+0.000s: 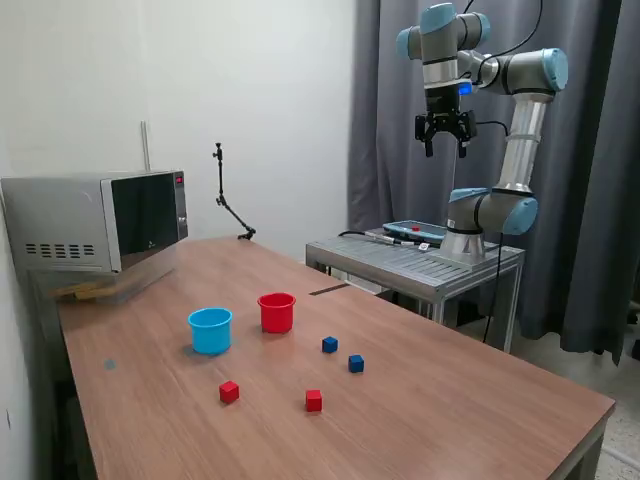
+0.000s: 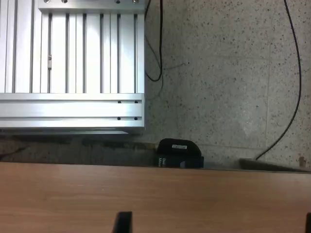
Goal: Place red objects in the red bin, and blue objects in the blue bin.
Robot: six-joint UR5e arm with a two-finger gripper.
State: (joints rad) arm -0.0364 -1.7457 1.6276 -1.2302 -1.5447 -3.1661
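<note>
**Q:** Where is your gripper, and what is it doing?

**A:** My gripper [image 1: 445,143] hangs high above the wooden table's edge, beside the aluminium stand [image 1: 420,262] that carries my base and over by the dark curtain [image 1: 590,200]. Its fingers point down and stand apart with nothing between them. In my wrist view I see only two dark fingertips [image 2: 123,222] at the picture's edge, one at each side, with bare tabletop between them.

**Q:** Where are the cubes and cups?

**A:** All on the table. The red cup [image 1: 276,312] and the light blue cup [image 1: 210,330] stand upright near each other but apart, the blue one toward the exterior view's left. The two dark blue cubes [image 1: 330,344] lie near one another, on the exterior view's right of the red cup. The two red cubes [image 1: 229,392] lie nearer the camera, well apart from each other, one in front of the blue cup. No cube touches a cup or another cube.

**Q:** How much room is there around them?

**A:** Bare wood surrounds every cube, and the table's near edge and right corner are well away. A microwave [image 1: 100,222] sits at the far left corner, apart from the cups. My wrist view shows the table's edge, the slotted stand, speckled floor [image 2: 228,73], black cables [image 2: 291,82] and a small black box [image 2: 179,154] just past the edge.
</note>
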